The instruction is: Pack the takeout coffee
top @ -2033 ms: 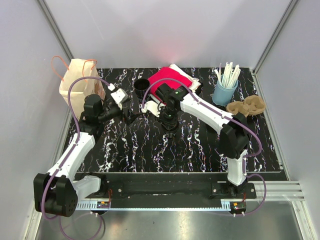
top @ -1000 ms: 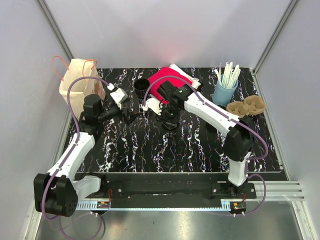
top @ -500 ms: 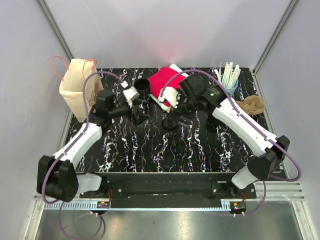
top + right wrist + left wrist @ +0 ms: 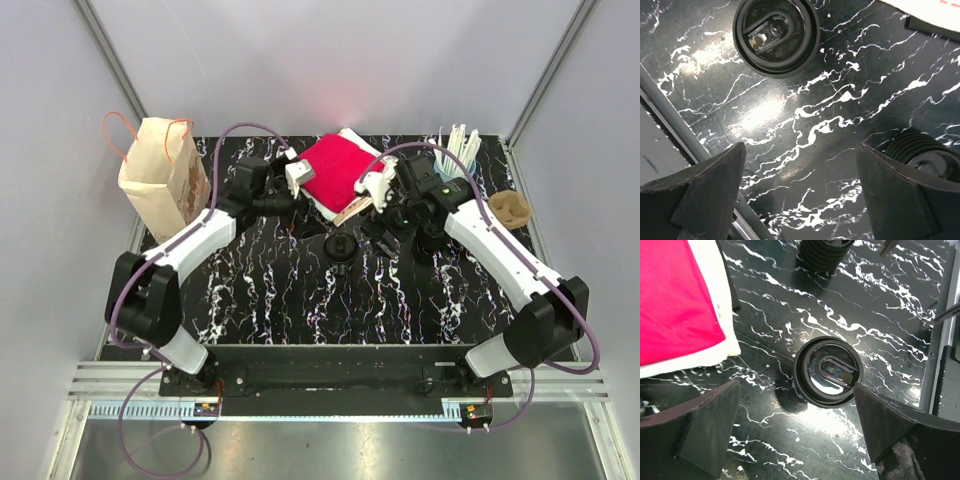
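The takeout coffee cup point(image 4: 341, 247) is black with a black lid and stands upright mid-table, held by nothing. It shows from above in the left wrist view point(image 4: 826, 371) and in the right wrist view point(image 4: 776, 36). My left gripper point(image 4: 303, 218) hovers near it, open, with the cup in view beyond its fingers point(image 4: 705, 425). Just right of the cup, my right gripper point(image 4: 385, 235) is also open and empty, its fingers point(image 4: 705, 190) spread wide. The brown paper bag point(image 4: 160, 175) stands open at the far left.
A second black ribbed cup point(image 4: 422, 248) stands right of the lidded one, seen also in the wrist views point(image 4: 822, 252) point(image 4: 920, 155). Red and white napkins point(image 4: 340, 172) lie at the back. A blue holder of straws point(image 4: 452, 150) and a pulp cup carrier point(image 4: 510, 208) sit at the right.
My right gripper opened and drew off from the lidded cup to the right. My left arm swung right from near the bag toward the cup.
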Motion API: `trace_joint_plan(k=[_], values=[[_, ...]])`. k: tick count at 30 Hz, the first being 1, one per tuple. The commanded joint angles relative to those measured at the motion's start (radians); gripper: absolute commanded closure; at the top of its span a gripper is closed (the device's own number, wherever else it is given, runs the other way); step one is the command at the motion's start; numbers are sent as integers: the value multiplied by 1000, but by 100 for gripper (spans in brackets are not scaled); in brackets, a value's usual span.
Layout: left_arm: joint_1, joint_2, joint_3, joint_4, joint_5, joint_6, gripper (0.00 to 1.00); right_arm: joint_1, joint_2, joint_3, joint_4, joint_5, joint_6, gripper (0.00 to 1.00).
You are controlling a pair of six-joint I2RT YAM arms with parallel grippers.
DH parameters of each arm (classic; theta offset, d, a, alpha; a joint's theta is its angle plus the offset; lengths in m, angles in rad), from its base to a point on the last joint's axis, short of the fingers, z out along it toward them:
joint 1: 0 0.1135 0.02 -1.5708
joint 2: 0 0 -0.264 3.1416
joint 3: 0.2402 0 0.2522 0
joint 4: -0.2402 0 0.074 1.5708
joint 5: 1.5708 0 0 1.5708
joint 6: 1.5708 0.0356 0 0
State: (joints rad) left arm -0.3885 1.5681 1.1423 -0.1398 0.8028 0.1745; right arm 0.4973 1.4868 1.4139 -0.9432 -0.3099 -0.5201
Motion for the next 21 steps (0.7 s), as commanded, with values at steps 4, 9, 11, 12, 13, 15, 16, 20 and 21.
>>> trace_joint_plan(k=[4, 9, 11, 12, 13, 15, 16, 20, 21], values=[[-12, 93, 59, -3, 68, -21, 1, -72, -46, -47, 106, -133, 46, 5], [-13, 162, 85, -7, 113, -35, 1, -83, -43, -69, 124, -143, 52, 5], [-13, 178, 93, -7, 118, -36, 1, -88, -48, -78, 129, -147, 52, 5], [-13, 191, 97, -9, 127, -38, 1, -88, -52, -81, 132, -147, 54, 5], [-15, 197, 100, -9, 128, -40, 1, -89, -56, -84, 133, -150, 54, 5], [-16, 213, 108, -11, 131, -46, 1, -92, -56, -90, 133, -158, 52, 5], [-19, 217, 109, -9, 131, -46, 1, -94, -54, -90, 136, -156, 52, 5], [-20, 234, 109, -7, 133, -47, 1, -95, -51, -93, 135, -169, 52, 5], [-20, 242, 109, -7, 136, -47, 1, -95, -51, -93, 136, -170, 52, 6]])
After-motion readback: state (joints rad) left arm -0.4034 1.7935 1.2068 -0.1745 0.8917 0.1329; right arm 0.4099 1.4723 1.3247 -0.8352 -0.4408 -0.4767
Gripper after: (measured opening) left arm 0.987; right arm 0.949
